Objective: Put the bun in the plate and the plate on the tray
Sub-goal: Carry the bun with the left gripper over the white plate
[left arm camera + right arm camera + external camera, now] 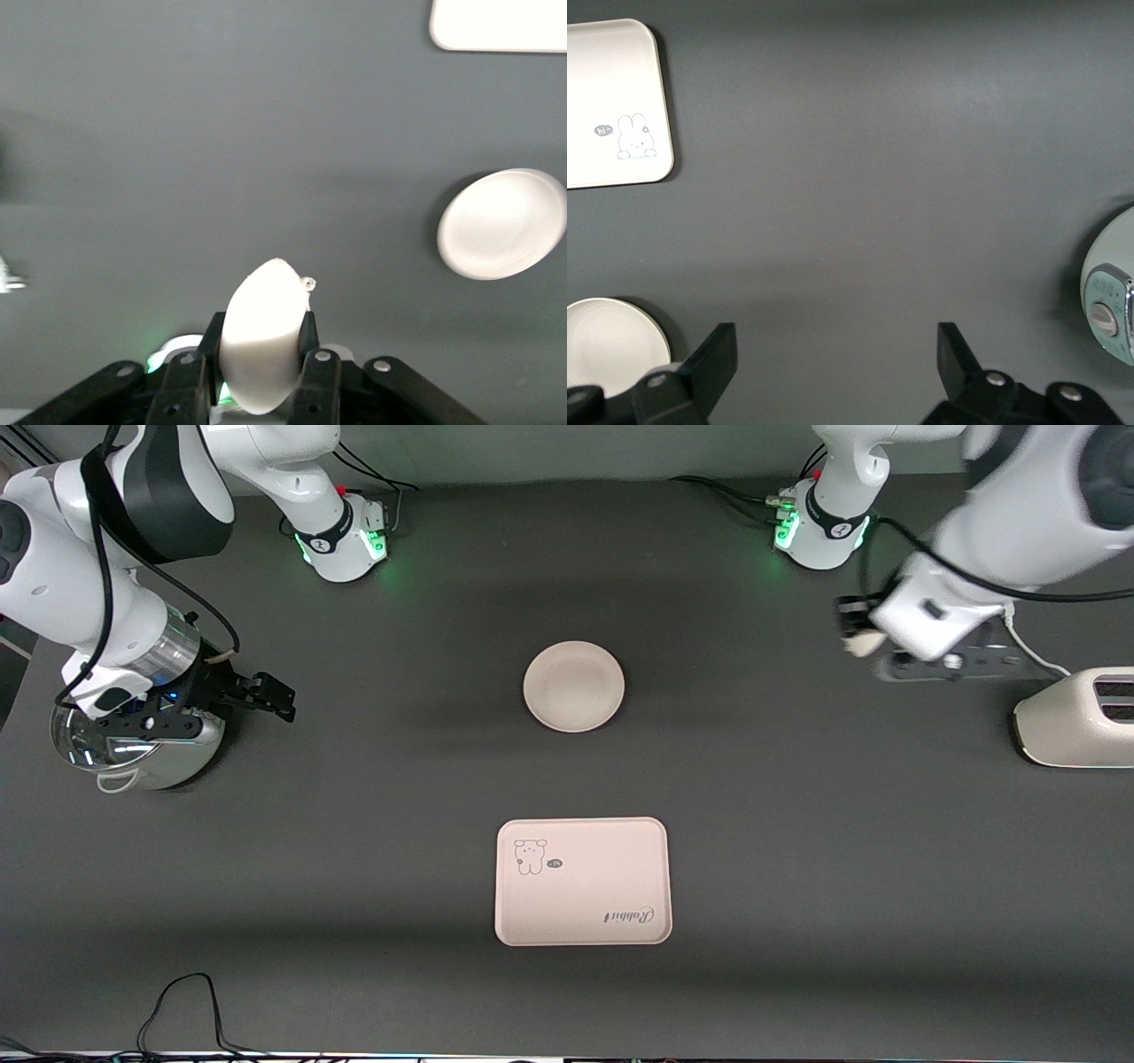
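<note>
Front view: plate [574, 686] at centre, empty; tray [582, 881] lower centre; left gripper [864, 642] at upper right clamping bun [861, 645]; right gripper [266, 695] at middle left, spread wide.

Left wrist view: bun [263, 336] pinched at bottom centre.

Right wrist view: fingers [719, 359] parted, holding nothing.

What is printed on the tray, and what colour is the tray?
The tray is cream-beige with a small cartoon rabbit drawing and "Rabbit" script; clearest in the front view.
</note>
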Controlling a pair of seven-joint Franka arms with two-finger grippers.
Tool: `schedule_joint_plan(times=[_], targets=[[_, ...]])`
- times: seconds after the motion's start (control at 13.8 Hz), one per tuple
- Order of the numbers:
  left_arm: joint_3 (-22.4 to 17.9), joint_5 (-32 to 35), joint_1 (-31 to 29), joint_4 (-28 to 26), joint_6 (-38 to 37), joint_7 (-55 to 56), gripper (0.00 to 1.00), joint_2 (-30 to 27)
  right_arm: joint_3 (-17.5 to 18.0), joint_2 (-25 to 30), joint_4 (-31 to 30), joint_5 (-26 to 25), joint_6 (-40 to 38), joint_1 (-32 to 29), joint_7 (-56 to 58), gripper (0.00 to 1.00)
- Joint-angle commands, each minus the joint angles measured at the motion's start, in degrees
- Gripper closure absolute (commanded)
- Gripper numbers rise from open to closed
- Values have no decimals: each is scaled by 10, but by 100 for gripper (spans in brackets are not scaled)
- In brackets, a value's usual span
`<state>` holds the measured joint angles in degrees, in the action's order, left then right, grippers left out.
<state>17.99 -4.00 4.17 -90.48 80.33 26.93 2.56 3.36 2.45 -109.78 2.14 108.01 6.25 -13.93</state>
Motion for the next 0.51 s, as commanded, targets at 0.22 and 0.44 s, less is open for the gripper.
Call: schedule_joint_plan(times=[0.22, 0.44], targets=[[145, 14, 86, 21, 168, 345, 64, 108, -5, 3, -24, 25, 36, 16, -12, 0], [145, 70, 169, 14, 216, 427, 65, 168, -4, -9, -31, 25, 60, 17, -12, 0]])
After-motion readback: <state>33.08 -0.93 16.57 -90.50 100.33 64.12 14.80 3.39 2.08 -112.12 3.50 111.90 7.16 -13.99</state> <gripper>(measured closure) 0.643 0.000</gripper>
